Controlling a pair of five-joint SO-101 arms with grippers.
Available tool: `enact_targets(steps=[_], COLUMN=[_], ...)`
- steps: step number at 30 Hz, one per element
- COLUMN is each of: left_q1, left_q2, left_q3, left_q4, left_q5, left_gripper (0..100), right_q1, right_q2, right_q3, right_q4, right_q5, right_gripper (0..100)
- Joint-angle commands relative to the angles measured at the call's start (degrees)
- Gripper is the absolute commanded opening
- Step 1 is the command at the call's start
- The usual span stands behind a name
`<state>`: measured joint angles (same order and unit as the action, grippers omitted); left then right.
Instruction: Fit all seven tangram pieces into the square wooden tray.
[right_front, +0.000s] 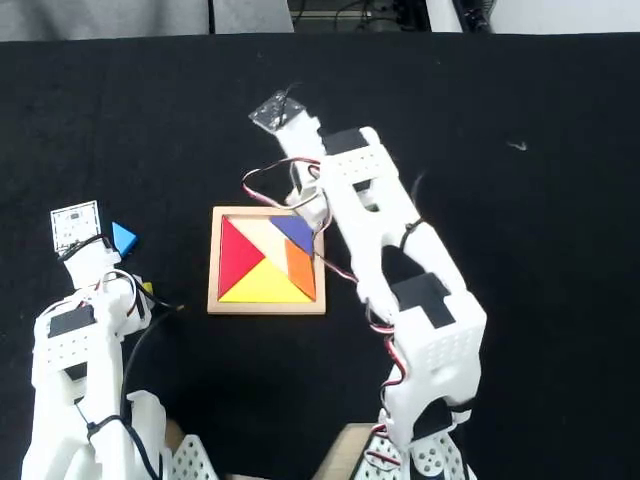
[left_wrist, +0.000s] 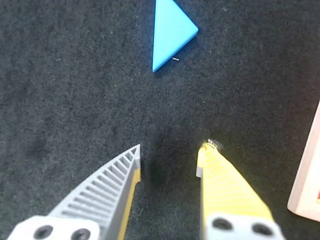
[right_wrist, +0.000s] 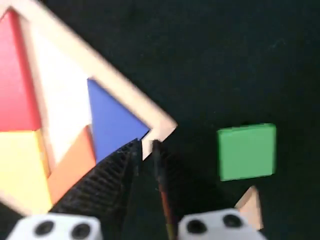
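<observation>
Black felt-like cloth (right_front: 540, 250) is covering my whole table, evenly lit. Beyond its far edge a grey surface (right_front: 100, 15) is showing, dark cables (right_front: 340, 12) are running across, and a white patch (right_front: 570, 15) is sitting at the corner. Pale wood (right_front: 345, 445) is peeking out nearest me.

The gripper (left_wrist: 171, 150) hangs spread over black cloth (left_wrist: 75, 100). A blue triangle (left_wrist: 170, 34) lies beyond its fingertips. The tray (left_wrist: 306, 185) corner is nearby.

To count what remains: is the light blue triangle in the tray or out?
Out. The triangle lies on the black cloth, apart from the tray.
</observation>
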<state>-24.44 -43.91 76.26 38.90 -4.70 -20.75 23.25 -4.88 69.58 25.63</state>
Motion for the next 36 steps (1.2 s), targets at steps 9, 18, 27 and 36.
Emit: enact_targets(steps=[9,18,27,36], left_q1=[0.7,0.7,0.7,0.7], left_q2=[-1.1,-1.1,-1.1,-1.1], left_q3=[-0.2,-0.2,-0.2,-0.2], left_q4=[-0.9,-0.9,-0.9,-0.9], left_q5=[0.2,0.2,0.2,0.2], left_gripper=[19,19,19,19], right_q1=[-8.1,-10.8,-9.1,-6.2], right_q2=[-4.0,-4.4,-4.2,-4.3], right_q3=[3.5,5.8,9.4,13.4], right_q4=[-2.1,-2.3,-5.9,-5.8], right_q5=[-0.4,-0.4,-0.1,3.2], right_gripper=[1.1,1.1,1.1,1.1])
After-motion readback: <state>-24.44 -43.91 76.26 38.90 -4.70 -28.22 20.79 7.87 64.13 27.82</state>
